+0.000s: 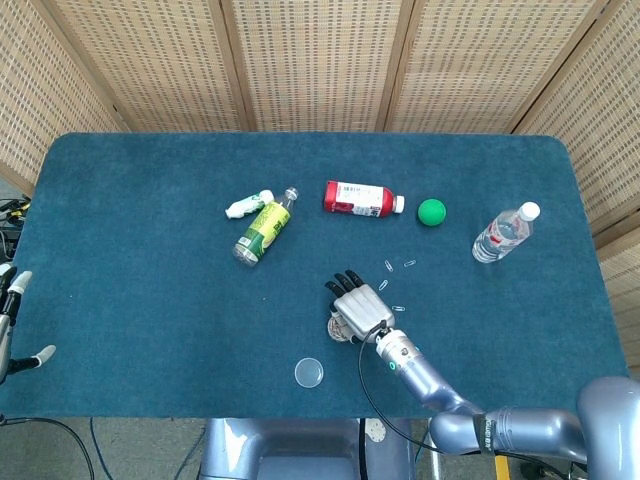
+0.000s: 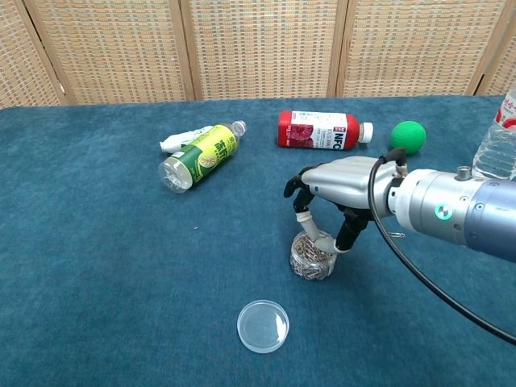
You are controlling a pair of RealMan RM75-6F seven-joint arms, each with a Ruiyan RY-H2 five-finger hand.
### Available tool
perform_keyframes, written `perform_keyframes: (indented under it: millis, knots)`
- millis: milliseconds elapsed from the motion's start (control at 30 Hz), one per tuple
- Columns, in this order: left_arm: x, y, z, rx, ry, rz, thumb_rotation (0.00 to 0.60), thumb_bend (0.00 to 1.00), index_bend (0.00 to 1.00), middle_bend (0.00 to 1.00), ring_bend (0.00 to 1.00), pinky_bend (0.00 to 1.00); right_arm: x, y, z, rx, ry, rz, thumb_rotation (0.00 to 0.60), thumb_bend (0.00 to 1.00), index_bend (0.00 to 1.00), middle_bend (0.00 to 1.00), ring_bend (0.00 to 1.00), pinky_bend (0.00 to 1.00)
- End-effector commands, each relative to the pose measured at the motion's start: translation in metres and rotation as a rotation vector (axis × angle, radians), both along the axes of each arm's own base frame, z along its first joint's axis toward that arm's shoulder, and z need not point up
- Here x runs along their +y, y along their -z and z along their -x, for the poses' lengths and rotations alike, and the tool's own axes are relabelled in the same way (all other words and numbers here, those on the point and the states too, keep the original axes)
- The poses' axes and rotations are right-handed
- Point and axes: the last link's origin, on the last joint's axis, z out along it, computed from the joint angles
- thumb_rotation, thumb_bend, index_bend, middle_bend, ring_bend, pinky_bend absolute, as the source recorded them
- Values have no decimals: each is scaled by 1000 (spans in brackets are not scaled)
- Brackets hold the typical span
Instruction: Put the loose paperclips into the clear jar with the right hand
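The clear jar point(image 2: 313, 258) stands open on the blue table, filled with paperclips, and shows partly under the hand in the head view point(image 1: 340, 328). My right hand point(image 2: 343, 187) hovers right over it, palm down point(image 1: 358, 306). Its thumb and a finger meet just above the jar's mouth; anything pinched there is too small to see. Several loose paperclips point(image 1: 388, 267) lie behind and to the right of the jar, one point(image 1: 398, 308) close beside the wrist. My left hand point(image 1: 10, 318) hovers at the table's left edge, fingers apart, holding nothing.
The jar's round lid point(image 2: 263, 326) lies in front of the jar. Further back lie a green-labelled bottle point(image 2: 197, 156), a small white bottle point(image 2: 184, 140), a red-labelled bottle point(image 2: 321, 131) and a green ball point(image 2: 409, 136). A water bottle point(image 1: 503, 233) stands at the right.
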Motion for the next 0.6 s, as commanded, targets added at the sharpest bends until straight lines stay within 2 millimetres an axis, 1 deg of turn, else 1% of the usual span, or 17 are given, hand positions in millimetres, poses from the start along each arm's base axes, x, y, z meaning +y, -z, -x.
perform_keyframes:
  millis: [33, 167, 200, 300, 467, 600]
  knots:
    - [0, 0, 0, 0, 1, 1, 600, 0, 0, 0, 0, 0, 0, 2, 0, 3, 7, 3, 600, 393, 647, 115, 0, 12]
    - [0, 0, 0, -2, 0, -1, 600, 0, 0, 0, 0, 0, 1, 4, 4, 33, 14, -2, 600, 389, 640, 116, 0, 12]
    - [0, 0, 0, -2, 0, -1, 600, 0, 0, 0, 0, 0, 1, 4, 5, 38, 19, -4, 600, 373, 625, 116, 0, 12]
    - [0, 0, 0, -1, 0, 1, 600, 0, 0, 0, 0, 0, 1, 2, 5, 43, 22, -4, 600, 279, 562, 116, 0, 12]
    - [0, 0, 0, -1, -2, 4, 600, 0, 0, 0, 0, 0, 0, -2, 1, 21, 22, 7, 600, 229, 521, 116, 0, 12]
    - [0, 1, 0, -2, -2, 5, 600, 0, 0, 0, 0, 0, 0, -4, 0, 14, 20, 9, 600, 225, 514, 116, 0, 12]
